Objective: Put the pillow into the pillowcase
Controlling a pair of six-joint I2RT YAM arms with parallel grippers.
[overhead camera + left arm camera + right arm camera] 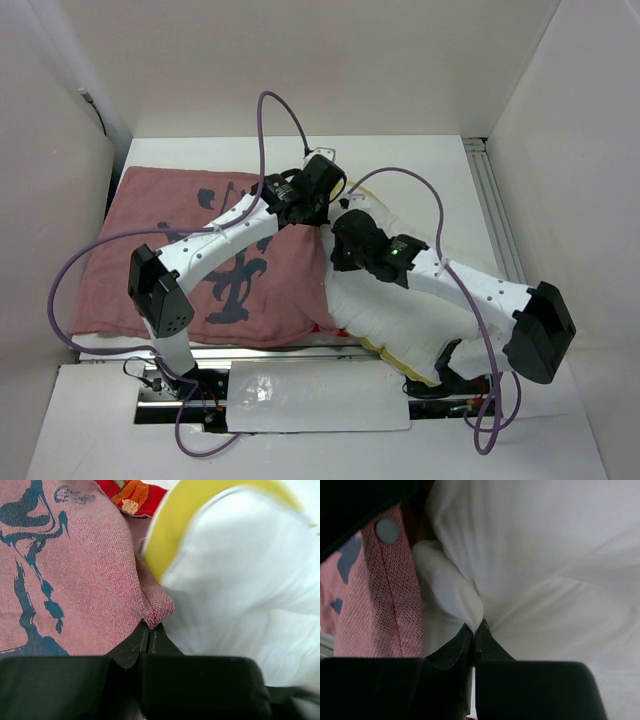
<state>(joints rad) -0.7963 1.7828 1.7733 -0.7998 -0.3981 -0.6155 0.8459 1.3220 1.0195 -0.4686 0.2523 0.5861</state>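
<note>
Left gripper nips pillowcase, right pillow, wrist-views only.

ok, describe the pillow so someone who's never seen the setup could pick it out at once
On the white table, look just right of the big pink pillowcase with dark calligraphy. The pillow is the plump cushion there, under the right arm. Unlike the printed cover, it is plain white with a thin yellow seam.

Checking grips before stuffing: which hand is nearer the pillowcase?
Left. The left hand is shut on the pink hem of the pillowcase. The right hand pinches the white pillow, with that hem off to its side.
</note>
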